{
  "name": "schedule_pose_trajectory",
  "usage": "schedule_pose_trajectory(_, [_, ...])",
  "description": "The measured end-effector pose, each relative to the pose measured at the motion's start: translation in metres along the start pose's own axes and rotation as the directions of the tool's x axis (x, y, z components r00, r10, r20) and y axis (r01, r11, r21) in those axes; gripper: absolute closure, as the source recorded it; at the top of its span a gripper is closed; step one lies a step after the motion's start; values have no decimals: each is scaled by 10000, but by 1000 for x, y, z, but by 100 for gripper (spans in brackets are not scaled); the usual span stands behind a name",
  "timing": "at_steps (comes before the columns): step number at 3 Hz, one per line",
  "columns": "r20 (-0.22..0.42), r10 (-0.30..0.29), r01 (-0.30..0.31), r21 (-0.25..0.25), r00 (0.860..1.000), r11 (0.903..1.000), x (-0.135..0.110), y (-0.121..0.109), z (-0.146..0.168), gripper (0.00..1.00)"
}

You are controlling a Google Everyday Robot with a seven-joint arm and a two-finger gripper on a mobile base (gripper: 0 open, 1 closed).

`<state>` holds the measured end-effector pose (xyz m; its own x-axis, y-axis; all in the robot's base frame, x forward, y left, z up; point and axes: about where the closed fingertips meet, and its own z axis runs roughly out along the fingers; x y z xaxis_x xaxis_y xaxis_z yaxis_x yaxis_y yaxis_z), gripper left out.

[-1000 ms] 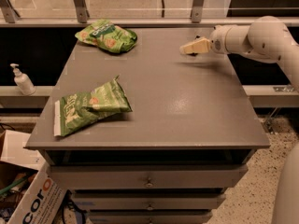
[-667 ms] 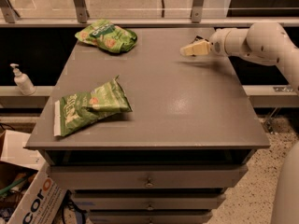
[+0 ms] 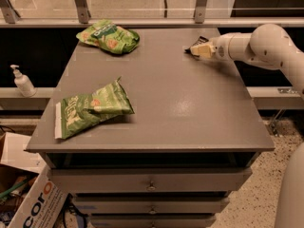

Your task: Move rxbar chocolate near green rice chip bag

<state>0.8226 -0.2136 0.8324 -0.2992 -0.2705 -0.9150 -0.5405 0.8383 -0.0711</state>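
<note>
Nearest on the worktop (image 3: 190,108), well left of the end effector (image 3: 195,49) and nearer the front: a longer flat green bag (image 3: 90,109), untouched. Farther back, by the right edge: end effector low over the surface, rxbar chocolate (image 3: 199,42) showing dark at its very tip; clamped on it or not, cannot tell. Farthest, well apart to its left: green rice chip bag (image 3: 109,36). Carry across judged not yet done.
</note>
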Motion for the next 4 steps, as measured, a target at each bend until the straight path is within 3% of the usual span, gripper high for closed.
schedule_pose_trajectory(2, [-50, 17, -17, -19, 10000, 10000, 4, 0, -3, 86])
schedule_pose_trajectory(3, [111, -9, 10, -123, 9999, 9999, -2, 3, -7, 100])
schedule_pose_trajectory(4, [432, -212, 238, -594, 9988, 9980, -20, 22, -14, 100])
